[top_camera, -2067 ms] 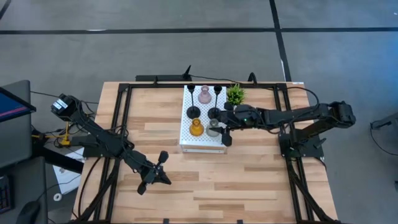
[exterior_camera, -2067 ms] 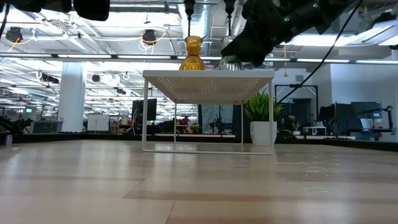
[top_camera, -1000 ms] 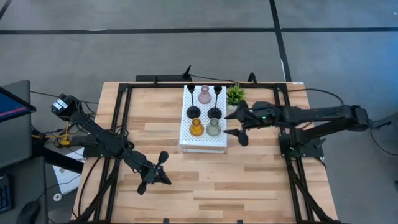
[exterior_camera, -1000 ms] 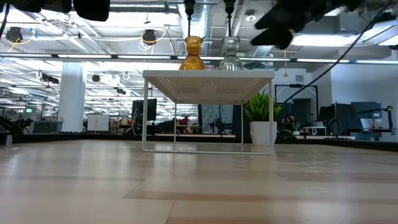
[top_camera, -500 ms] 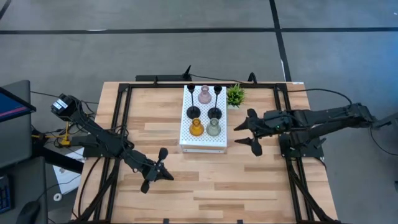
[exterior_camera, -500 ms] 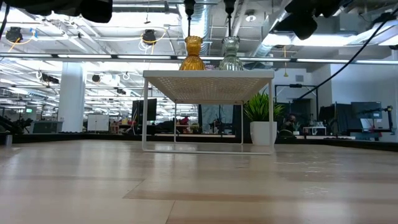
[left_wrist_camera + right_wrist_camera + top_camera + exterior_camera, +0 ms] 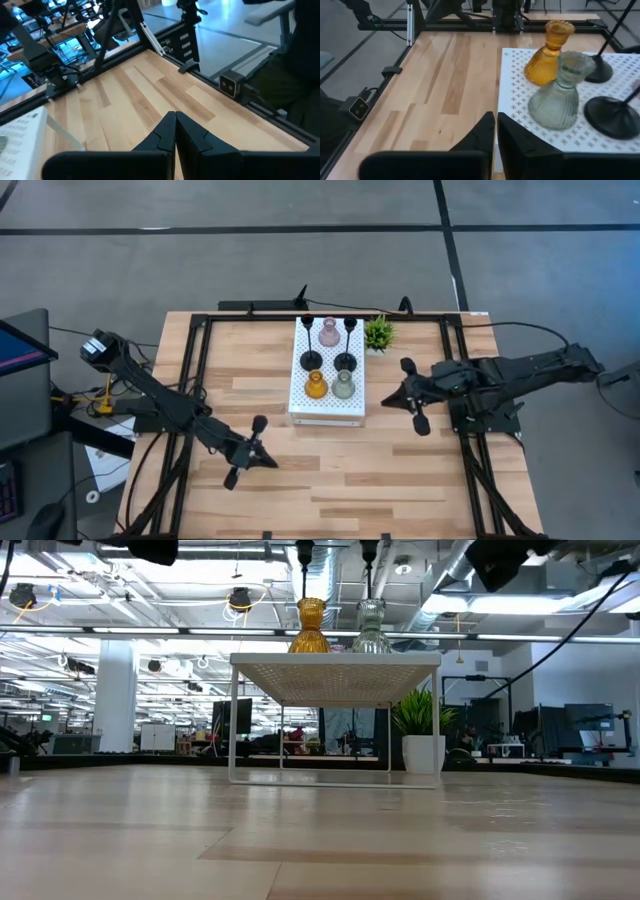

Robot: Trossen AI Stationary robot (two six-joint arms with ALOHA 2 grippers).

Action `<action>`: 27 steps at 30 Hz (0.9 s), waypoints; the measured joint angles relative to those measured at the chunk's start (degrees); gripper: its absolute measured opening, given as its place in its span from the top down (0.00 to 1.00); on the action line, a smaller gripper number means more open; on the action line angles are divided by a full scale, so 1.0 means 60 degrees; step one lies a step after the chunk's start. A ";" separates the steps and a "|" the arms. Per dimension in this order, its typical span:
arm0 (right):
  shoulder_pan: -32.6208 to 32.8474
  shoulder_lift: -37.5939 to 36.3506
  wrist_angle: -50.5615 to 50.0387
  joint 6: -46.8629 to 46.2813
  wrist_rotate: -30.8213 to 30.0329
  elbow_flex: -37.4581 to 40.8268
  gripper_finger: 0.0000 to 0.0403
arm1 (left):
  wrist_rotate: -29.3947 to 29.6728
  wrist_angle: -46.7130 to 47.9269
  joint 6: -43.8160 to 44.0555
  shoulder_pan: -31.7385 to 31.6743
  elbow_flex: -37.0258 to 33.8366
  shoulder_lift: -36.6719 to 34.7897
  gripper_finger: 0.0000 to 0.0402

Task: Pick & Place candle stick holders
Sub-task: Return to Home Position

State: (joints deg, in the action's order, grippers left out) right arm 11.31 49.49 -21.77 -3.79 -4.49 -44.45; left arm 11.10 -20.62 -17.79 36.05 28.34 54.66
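Note:
Five holders stand by their bases on a white perforated stand (image 7: 328, 408): two black stemmed ones (image 7: 307, 360) (image 7: 345, 362), a pink one (image 7: 329, 333), an amber one (image 7: 316, 386) and a grey-green one (image 7: 344, 385). The right wrist view shows the amber (image 7: 547, 52) and grey-green (image 7: 560, 97) holders close ahead. My right gripper (image 7: 386, 400) hovers right of the stand, shut and empty; it also shows in its own wrist view (image 7: 495, 116). My left gripper (image 7: 271, 463) is shut and empty over the near left table, and shows in its wrist view (image 7: 175, 114).
A small green potted plant (image 7: 378, 333) stands on the table at the stand's far right corner. The stand rests on thin legs (image 7: 233, 720) on the wooden table (image 7: 300, 490). Black frame rails (image 7: 195, 370) run along both sides of the table.
My right gripper has drawn back from the stand toward the table's right edge and slightly toward the near edge, empty. The grey-green holder stays upright on the stand beside the amber one.

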 joint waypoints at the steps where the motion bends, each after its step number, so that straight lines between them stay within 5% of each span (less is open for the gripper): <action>1: -0.0004 -0.0147 -0.0115 0.0103 0.0010 0.0004 0.99 | 0.0000 0.0119 0.0012 0.0000 0.0001 -0.0166 0.98; 12: -0.0011 -0.1837 -0.0304 0.0638 0.0001 0.0316 0.99 | -0.0071 0.1008 0.0122 0.0004 -0.0428 -0.1878 0.98; 27: -0.0011 -0.5230 0.0081 0.0397 0.0158 0.1451 1.00 | -0.0078 0.0847 0.0600 0.0007 -0.1038 -0.2122 0.98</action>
State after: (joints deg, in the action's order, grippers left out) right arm 11.25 18.10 -21.28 -1.41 -3.54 -35.74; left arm 10.63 -15.54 -14.19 36.10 22.11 41.93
